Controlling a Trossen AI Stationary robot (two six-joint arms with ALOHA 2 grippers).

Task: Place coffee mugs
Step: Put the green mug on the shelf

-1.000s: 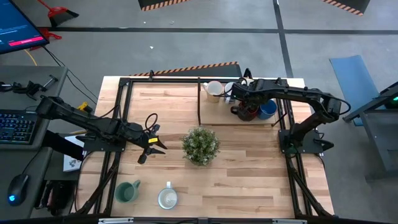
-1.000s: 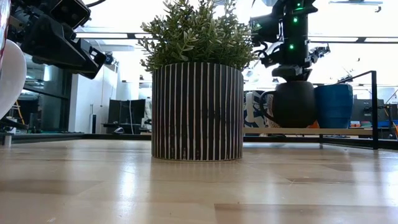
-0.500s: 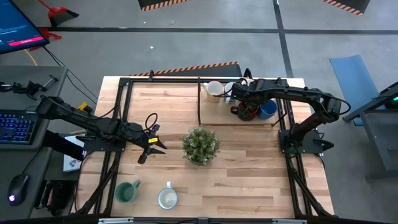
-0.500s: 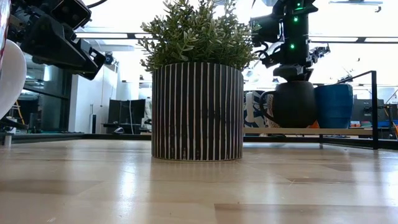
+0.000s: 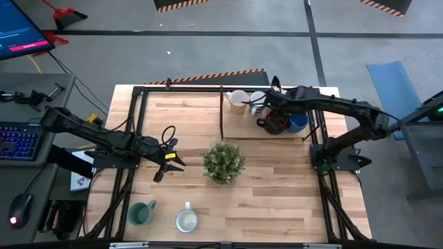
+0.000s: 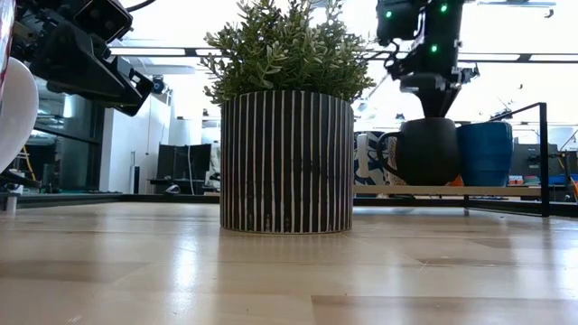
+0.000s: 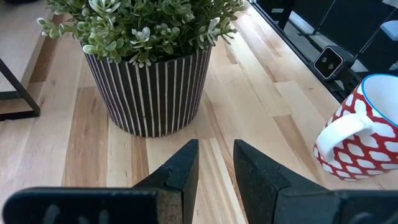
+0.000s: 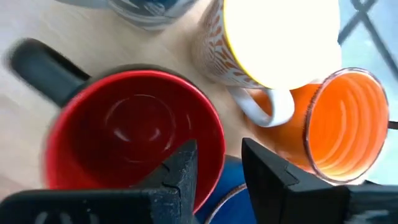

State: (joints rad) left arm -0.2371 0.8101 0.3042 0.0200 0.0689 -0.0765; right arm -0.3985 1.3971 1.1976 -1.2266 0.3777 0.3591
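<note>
While the left tool (image 5: 168,158) hangs slightly spread beside the plant (image 5: 223,161), the right tool (image 8: 214,171) hovers parted over the red mug (image 8: 134,134).

Overhead and table-level cameras share the potted plant (image 5: 223,161); wrist cameras look close.

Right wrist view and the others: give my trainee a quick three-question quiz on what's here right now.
1. True or false: the right claw grips the dark round ceramic mug with the red inside.
2. In the high view, which stands nearer the green ceramic mug?
A. the round blue ceramic mug
B. the pale ceramic mug
3. What does the left claw face across the wooden table?

Key:
1. False: its fingers are parted above the mug's rim, holding nothing.
2. B
3. The spiky green plant in a striped dark pot.
</note>
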